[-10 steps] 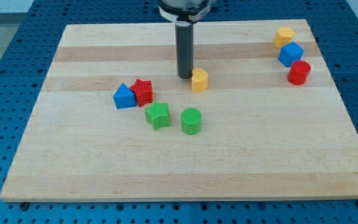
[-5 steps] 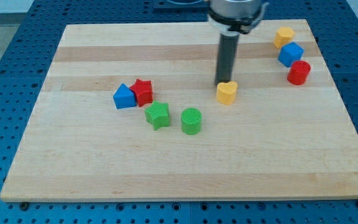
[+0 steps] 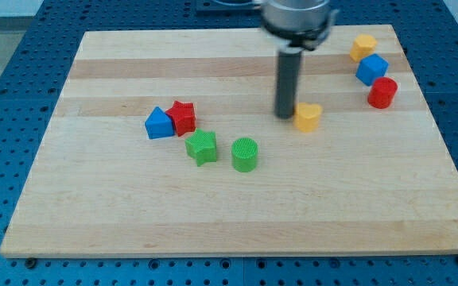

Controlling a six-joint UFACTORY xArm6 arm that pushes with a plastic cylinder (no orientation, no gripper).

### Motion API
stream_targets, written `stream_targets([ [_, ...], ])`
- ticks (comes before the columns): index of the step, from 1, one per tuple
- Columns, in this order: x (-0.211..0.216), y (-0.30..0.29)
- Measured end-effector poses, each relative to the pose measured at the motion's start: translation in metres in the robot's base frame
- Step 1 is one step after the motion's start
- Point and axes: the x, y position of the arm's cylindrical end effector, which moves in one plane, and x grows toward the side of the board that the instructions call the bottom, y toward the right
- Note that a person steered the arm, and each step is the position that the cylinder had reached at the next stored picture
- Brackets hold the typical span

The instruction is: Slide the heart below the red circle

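The yellow heart (image 3: 308, 116) lies on the wooden board (image 3: 237, 206), right of centre. My tip (image 3: 284, 116) stands right against the heart's left side. The red circle (image 3: 382, 93) sits near the view's right edge, up and to the right of the heart, well apart from it.
A blue cube (image 3: 371, 69) and a yellow hexagon block (image 3: 363, 46) sit above the red circle. At the view's left are a blue block (image 3: 158, 124), a red star (image 3: 184, 117), a green star (image 3: 202, 147) and a green circle (image 3: 245, 154).
My tip has pushed the yellow heart to the view's right, from mid-board towards the red circle. The other blocks have not moved.
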Motion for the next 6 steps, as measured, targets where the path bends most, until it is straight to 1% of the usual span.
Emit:
stream_targets([
  [1,-0.022,0.051],
  [2,-0.022,0.051],
  [4,-0.031,-0.010],
  [5,-0.029,-0.011],
  [6,0.006,0.009],
])
